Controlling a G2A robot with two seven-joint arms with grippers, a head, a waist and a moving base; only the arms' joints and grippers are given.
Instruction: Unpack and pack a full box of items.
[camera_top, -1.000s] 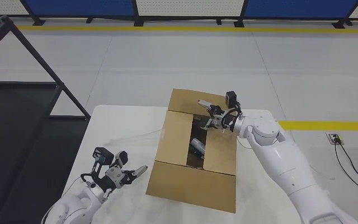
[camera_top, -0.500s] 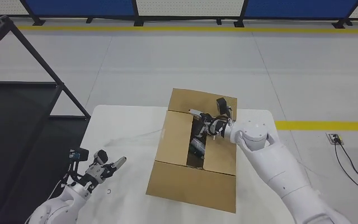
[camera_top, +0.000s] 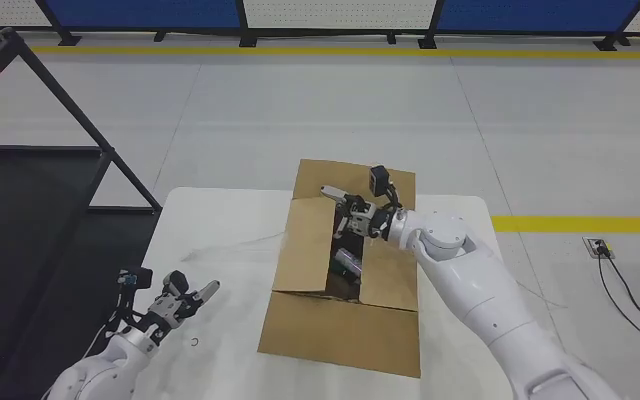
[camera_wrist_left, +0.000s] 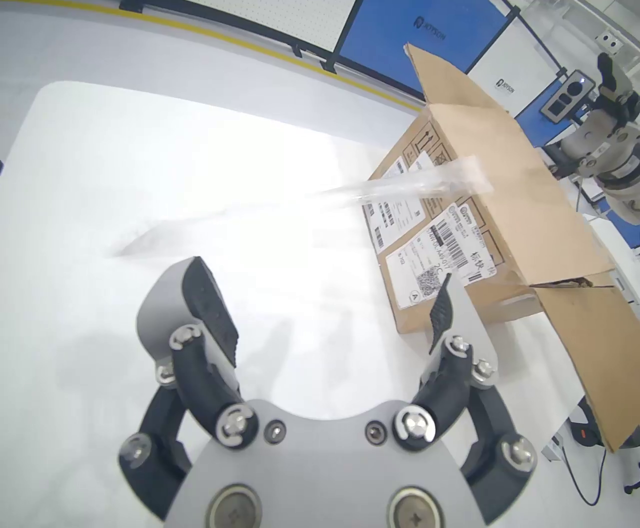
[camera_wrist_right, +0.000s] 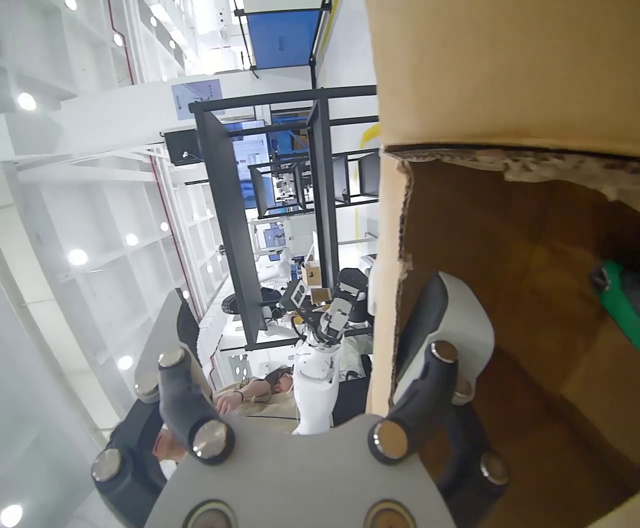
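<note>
White worktop (camera_top: 215, 225) on a grey shop floor, and the box (camera_top: 335, 340) sat on its 3 o'clock half with the end flaps folded out and the side flaps lying over the top, a narrow gap between them.

Left tool (camera_top: 186, 300) hung low over the worktop, roughly 8 o'clock from the box and well apart from it. Its fingers were spread wide. From its wrist camera the near side of the box carried a few labels (camera_wrist_left: 435, 250), and a loose strip of clear tape (camera_wrist_left: 415, 185) stuck out from that side over the worktop.

Right tool (camera_top: 345, 205) was at the box's 12 o'clock end, right at the opening. It was spread too, with a cardboard edge running up between the fingers: one finger (camera_wrist_right: 450, 320) was inside against the brown wall, the other outside. It wasn't pinching anything that I could see.

Inside the box, a dark item (camera_top: 347, 262) lay in the gap between the flaps. The right wrist camera caught a green item (camera_wrist_right: 617, 310) deeper in. Couldn't tell what either one was.
</note>
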